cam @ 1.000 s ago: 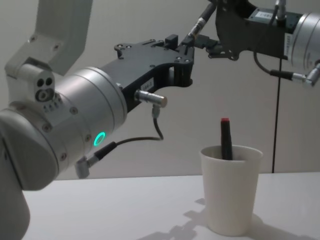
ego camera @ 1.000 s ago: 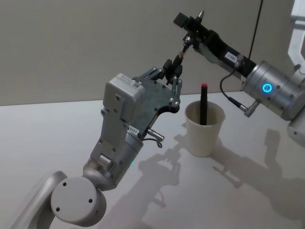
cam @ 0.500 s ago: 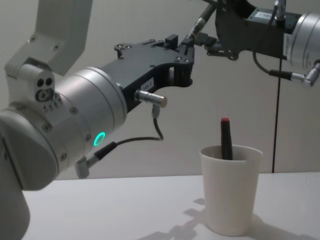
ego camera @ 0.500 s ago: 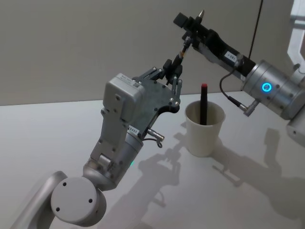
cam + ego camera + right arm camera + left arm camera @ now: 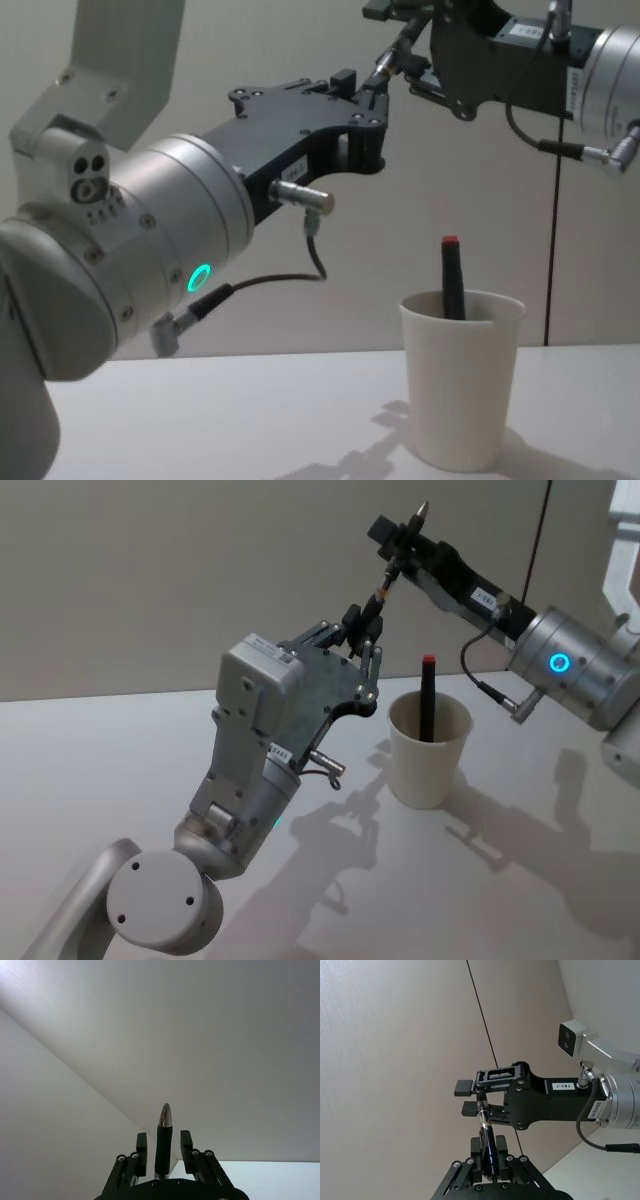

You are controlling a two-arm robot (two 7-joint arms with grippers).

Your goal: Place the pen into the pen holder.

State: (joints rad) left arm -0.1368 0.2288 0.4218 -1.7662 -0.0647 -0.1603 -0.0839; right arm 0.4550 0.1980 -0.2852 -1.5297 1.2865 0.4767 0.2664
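Head view first: we've got a pen (image 5: 383,583) held up in the air between both arms, above and a bit left of the white pen holder (image 5: 429,747), which sits on the table (image 5: 120,740) with a red-capped pen (image 5: 427,695) already standing in it. The left gripper (image 5: 361,640) pinches the pen's lower end, and the right gripper (image 5: 400,542) is closing around the upper end, tip poking out past it.

Left wrist view: our left gripper's fingers (image 5: 477,1152) are pressed onto the dark barrel, and the right gripper's pads sit either side of the clear part farther up.

Right wrist view: the pen's metal tip (image 5: 165,1115) stands between the right fingers (image 5: 141,1146), with a gap still on either side of it.

Chest view: both grippers meet high above the cup.

Looks to us like a mid-air handover. Next, the right gripper has to finish closing and the left one let go, then the holder swings over the cup mouth and lowers in beside the red-capped pen.
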